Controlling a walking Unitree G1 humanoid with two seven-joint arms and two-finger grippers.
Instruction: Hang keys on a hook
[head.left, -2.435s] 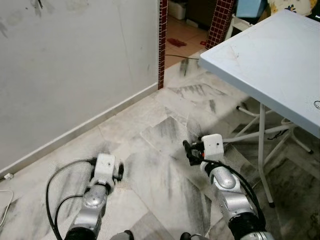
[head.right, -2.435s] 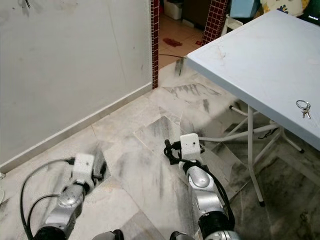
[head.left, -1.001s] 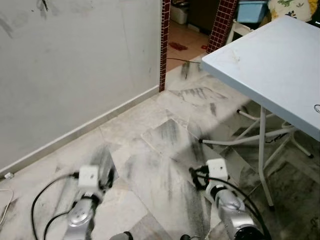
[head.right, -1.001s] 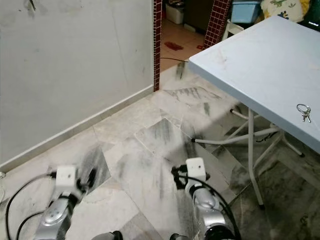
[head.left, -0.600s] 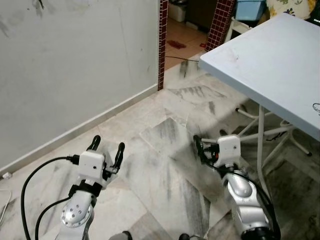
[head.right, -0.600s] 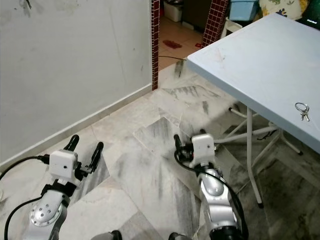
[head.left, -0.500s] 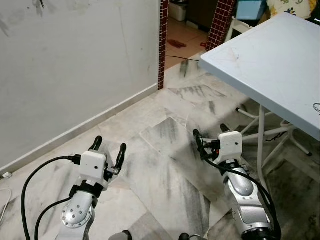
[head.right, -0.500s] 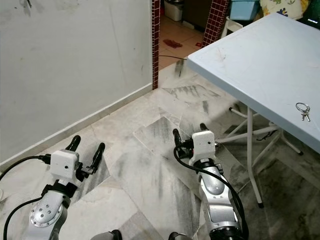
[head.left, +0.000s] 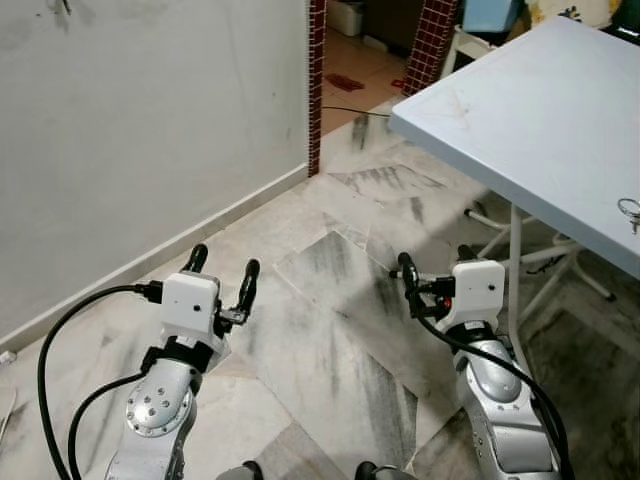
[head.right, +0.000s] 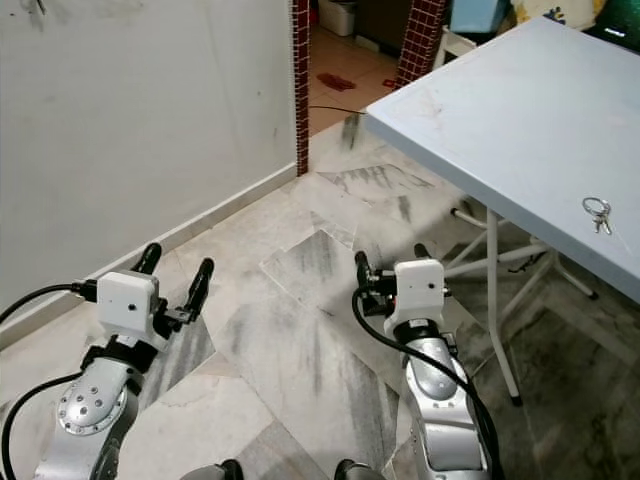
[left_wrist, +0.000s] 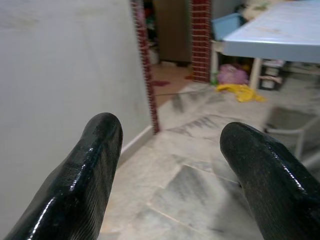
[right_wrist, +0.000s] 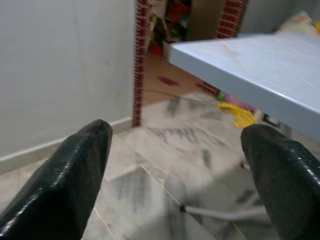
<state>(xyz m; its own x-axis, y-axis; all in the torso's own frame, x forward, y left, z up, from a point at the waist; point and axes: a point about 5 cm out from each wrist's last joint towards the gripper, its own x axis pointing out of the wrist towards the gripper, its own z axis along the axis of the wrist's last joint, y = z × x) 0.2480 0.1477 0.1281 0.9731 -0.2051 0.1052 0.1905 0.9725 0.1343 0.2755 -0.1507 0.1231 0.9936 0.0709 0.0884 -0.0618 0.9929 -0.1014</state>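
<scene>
keys (head.right: 597, 213) on table (head.right: 500, 110), near its front edge, well clear of both arms | right gripper (head.right: 390, 270) fingers apart, empty, raised over floor (head.right: 300, 330) by table leg | left gripper (head.left: 222, 278) fingers apart, empty, near wall (head.left: 130, 130) | wrist views: doorway (left_wrist: 172, 37) ahead
</scene>
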